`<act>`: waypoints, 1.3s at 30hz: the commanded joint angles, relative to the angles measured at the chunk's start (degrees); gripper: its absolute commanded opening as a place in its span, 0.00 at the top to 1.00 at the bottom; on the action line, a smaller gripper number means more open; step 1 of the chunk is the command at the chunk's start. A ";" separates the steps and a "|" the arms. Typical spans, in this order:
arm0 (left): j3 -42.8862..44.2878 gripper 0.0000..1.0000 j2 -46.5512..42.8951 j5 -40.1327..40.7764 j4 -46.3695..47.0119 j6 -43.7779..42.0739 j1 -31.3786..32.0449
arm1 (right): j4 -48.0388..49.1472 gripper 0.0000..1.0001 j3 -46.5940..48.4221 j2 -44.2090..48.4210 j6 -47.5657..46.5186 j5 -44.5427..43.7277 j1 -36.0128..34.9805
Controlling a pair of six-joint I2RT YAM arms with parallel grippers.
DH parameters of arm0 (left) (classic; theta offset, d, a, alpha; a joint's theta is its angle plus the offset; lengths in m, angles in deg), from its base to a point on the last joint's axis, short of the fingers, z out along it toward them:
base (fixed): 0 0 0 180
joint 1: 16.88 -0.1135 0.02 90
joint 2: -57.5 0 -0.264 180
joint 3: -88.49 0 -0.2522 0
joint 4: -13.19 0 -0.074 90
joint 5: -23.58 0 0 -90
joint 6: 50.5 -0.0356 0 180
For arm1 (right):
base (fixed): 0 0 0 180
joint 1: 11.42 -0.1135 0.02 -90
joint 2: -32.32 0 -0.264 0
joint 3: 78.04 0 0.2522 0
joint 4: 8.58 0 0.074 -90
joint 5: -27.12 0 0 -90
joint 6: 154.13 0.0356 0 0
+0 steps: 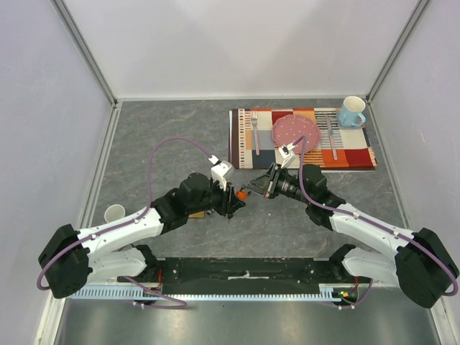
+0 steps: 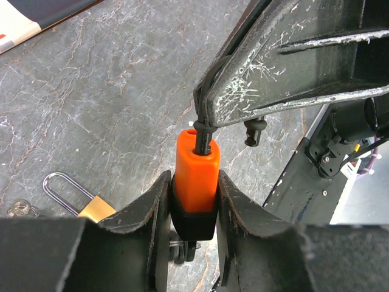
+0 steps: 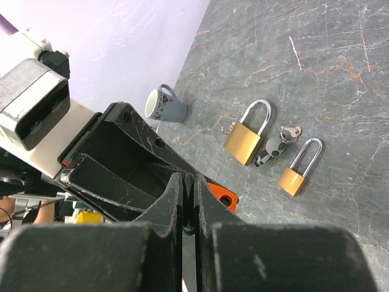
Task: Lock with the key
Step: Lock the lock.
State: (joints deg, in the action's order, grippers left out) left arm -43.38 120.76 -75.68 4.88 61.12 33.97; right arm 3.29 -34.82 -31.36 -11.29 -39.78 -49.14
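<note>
An orange padlock [image 2: 196, 170] with a black lower end is clamped between the fingers of my left gripper [image 2: 194, 182], above the table. A thin black part sticks out of its orange end. My right gripper [image 3: 188, 179] is shut on that black part; I cannot tell whether it is a shackle or a key. A small ring with dark keys hangs under the lock [image 2: 181, 249]. In the top view the two grippers meet at the table's middle, left [image 1: 233, 198] and right [image 1: 253, 189], with the lock [image 1: 242, 193] between them. The lock's orange corner [image 3: 222, 196] shows behind my right fingers.
Two brass padlocks [image 3: 246, 141] [image 3: 298, 170] lie on the table with a key and grey fob [image 3: 276, 145] between them. A grey mug [image 1: 113, 213] stands at the left. A striped placemat [image 1: 352, 154] with plate, fork, knife and a blue mug [image 1: 351, 111] is at the back right.
</note>
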 commanded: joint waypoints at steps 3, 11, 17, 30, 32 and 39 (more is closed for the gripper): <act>-0.62 0.98 -1.83 -0.24 3.42 0.96 -0.23 | 3.99 1.00 0.43 1.10 0.86 0.11 0.01; -1.67 0.98 -3.06 -1.46 4.30 1.31 -0.93 | 3.12 0.63 0.08 1.36 -0.98 -0.33 -0.08; -2.55 0.98 -2.88 -7.43 4.74 1.22 -3.65 | -3.90 0.07 1.48 5.40 -5.63 -4.01 0.18; -1.50 0.98 -2.27 -26.77 5.36 -0.18 -8.92 | -11.48 0.02 4.39 7.87 -12.14 -0.34 5.19; -1.32 0.98 -2.36 -30.01 5.44 -0.62 -9.19 | -8.51 0.02 3.60 7.78 -11.97 3.95 6.77; -0.18 0.98 -2.01 -36.71 6.15 -0.62 -9.45 | -1.90 0.15 3.68 6.03 -11.62 16.17 8.10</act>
State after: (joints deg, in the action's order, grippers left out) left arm -46.52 119.32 -104.72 6.00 61.17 24.81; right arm -4.95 -32.88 -24.30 -21.98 -33.51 -41.12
